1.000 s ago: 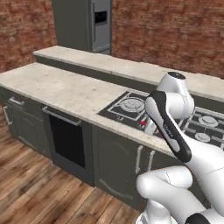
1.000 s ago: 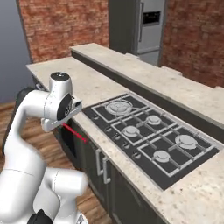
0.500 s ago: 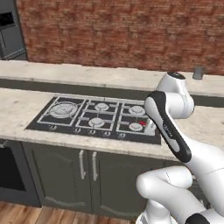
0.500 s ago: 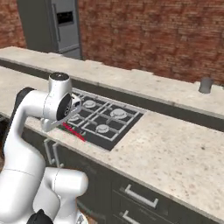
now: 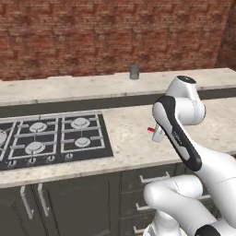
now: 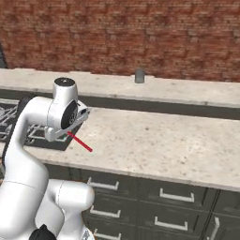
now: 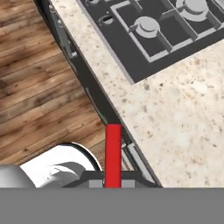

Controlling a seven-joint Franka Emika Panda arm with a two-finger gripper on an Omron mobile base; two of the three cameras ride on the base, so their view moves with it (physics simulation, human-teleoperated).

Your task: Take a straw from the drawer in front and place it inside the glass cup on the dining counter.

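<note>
A: Brick wall (image 5: 92,32) along the back, red-brown, spanning both base views. Below it?

B: Raised dining counter (image 5: 69,87), beige speckled stone, running the whole width on a dark base. In front of and lower than it sits the near tabletop (image 6: 154,140), same beige speckle.

A: Anything set into the near tabletop?

B: Black gas hob (image 5: 50,136) at its left end, several round burners under a grate. The hand view catches a corner of it (image 7: 166,30) too.

A: Under the tabletop's front edge?

B: Dark grey-green cabinet doors (image 5: 69,203) with vertical handles below the hob; stacked drawer fronts (image 6: 173,197) with silver bar handles to the right, all flush. Wooden plank floor (image 7: 39,87) beneath, seen from the hand camera.

A: Robot?

B: White arm folded over the front edge of the near tabletop, tool (image 6: 70,133) well above tabletop height, right of the hob.

A: Tool state?

B: Clamped on the straw (image 6: 79,142). Thin red stick, jutting out from the fingers, slanting down over the tabletop in the right base view. A short red end (image 5: 150,130) shows beside the wrist in the left base view. In the hand view it rises straight up (image 7: 113,153) between the finger tips.

A: Cup?

B: Glass cup (image 5: 134,72), small grey tumbler, upright on the dining counter near its back edge, well apart from the straw. Right base view has it (image 6: 139,76) too.
</note>
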